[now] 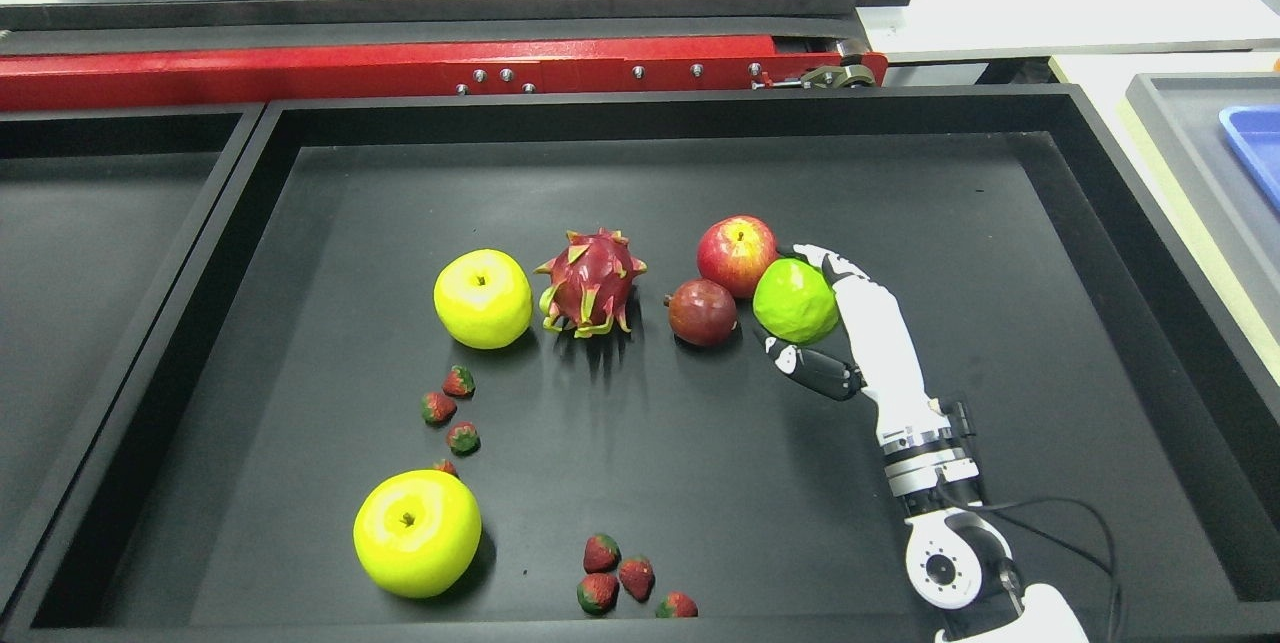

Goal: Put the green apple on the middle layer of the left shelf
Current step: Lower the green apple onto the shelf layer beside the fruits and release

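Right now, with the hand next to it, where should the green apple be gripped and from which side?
Grip the green apple around its round middle, coming from its right, where the right hand already cups it. The red apple touches its upper left and the dark red fruit sits close on its left, so only the right and front look free.

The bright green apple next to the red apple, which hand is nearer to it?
Right. The right hand cups the round bright green apple, fingers over its top, thumb below. The left hand is not in view.
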